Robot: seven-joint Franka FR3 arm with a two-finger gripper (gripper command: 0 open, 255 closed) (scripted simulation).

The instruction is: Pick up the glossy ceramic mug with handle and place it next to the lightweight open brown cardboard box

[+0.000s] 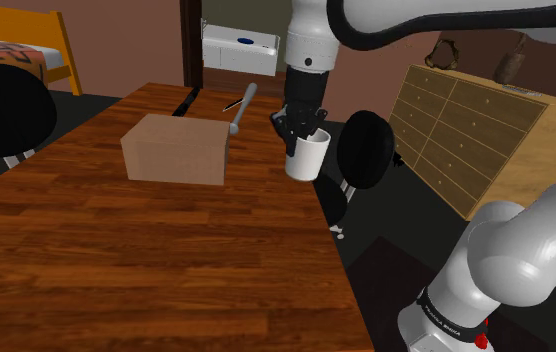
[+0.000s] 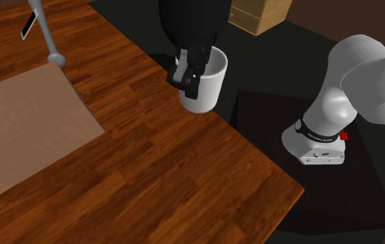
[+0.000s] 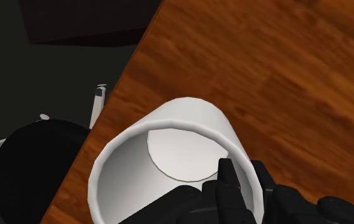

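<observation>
A white mug (image 1: 308, 160) hangs slightly tilted in the air over the wooden table's (image 1: 146, 260) edge, on the shoulder view's right. My black gripper (image 1: 302, 128) is shut on its rim, one finger inside the wall and one outside (image 3: 262, 181). From above, the mug (image 2: 206, 82) and gripper (image 2: 188, 75) sit right over the table's long edge. Along the hand, the mug's (image 3: 169, 149) open mouth faces the camera, and its handle is hidden. The brown cardboard box (image 1: 176, 148) stands on the table to the shoulder view's left of the mug, a short gap away. In the second exterior view the box (image 2: 25, 128) lies at the left.
A grey long-handled tool (image 1: 243, 107) lies behind the box. A black round chair (image 1: 370, 150) stands beside the table near the mug, with a wooden dresser (image 1: 476, 130) beyond. The arm's base (image 2: 319, 142) sits on its dark stand. A bed (image 1: 16, 60) is far left.
</observation>
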